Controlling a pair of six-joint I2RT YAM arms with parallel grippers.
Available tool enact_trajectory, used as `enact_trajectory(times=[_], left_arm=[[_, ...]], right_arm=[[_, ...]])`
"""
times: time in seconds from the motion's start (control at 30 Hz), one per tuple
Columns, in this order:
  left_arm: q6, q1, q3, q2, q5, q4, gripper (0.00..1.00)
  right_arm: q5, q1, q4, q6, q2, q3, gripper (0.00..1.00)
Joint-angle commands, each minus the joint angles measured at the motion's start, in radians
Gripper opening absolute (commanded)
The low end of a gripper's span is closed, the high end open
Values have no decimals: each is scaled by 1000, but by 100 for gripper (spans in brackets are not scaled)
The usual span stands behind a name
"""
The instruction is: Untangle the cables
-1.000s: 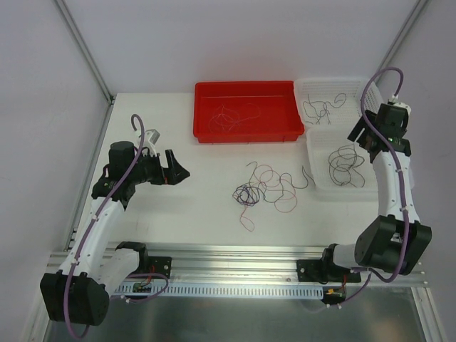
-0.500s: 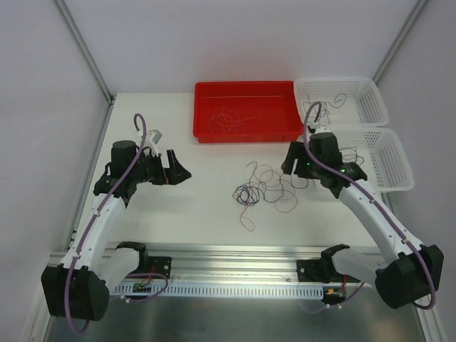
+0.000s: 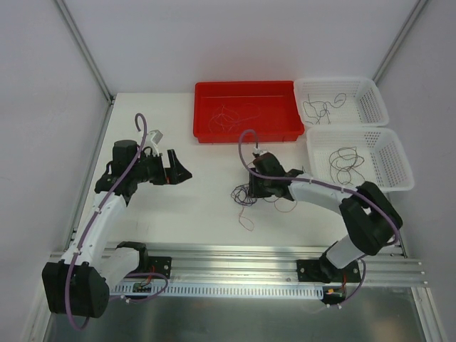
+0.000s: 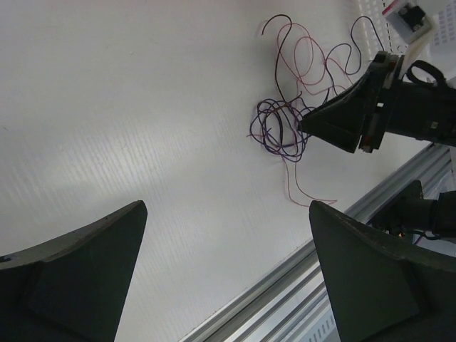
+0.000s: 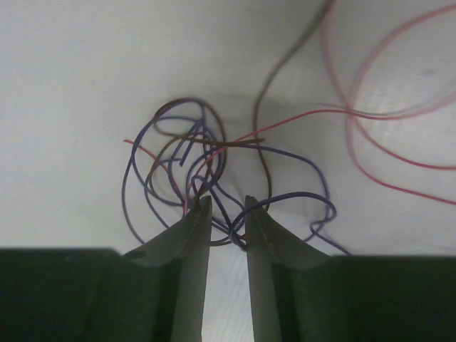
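Cables (image 3: 242,195) in purple, black and red are found tangled on the white table (image 3: 203,139), near its middle, with looser loops spread beside the knot (image 5: 187,153). The right gripper (image 5: 226,203) is set down at the knot, its jaws narrowed to a slim gap which purple strands are seen to cross, unclamped. The left gripper (image 3: 181,171) is held wide open, nothing in it, well apart to the left.

- The cables (image 3: 246,194) lie mid-table (image 3: 192,214), before the tray (image 3: 246,135).
- Right of the tray, the far basket (image 3: 376,103) sits behind the near basket (image 3: 397,160).
- The right gripper (image 3: 251,189) is at the cables, the left gripper (image 3: 182,171) well to their left.
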Motion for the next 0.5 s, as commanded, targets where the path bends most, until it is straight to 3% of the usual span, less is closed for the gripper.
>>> enact_trajectory(times=[0.0,0.13,0.33,0.47], left_arm=[[2,-9,-4,11,39,9,99],[2,-9,-5,13,41,9,99],[2,-20,-4,31,51,9,99],[-3,-26,-4,47,65,7,99]], right_arm=[[-4,106,74,-1,80,109,25],[-33,192,26,-59,124,200,1],[-208,240,-125,-294,71,283,1],[-122,238,-268,-354,8,280,1]])
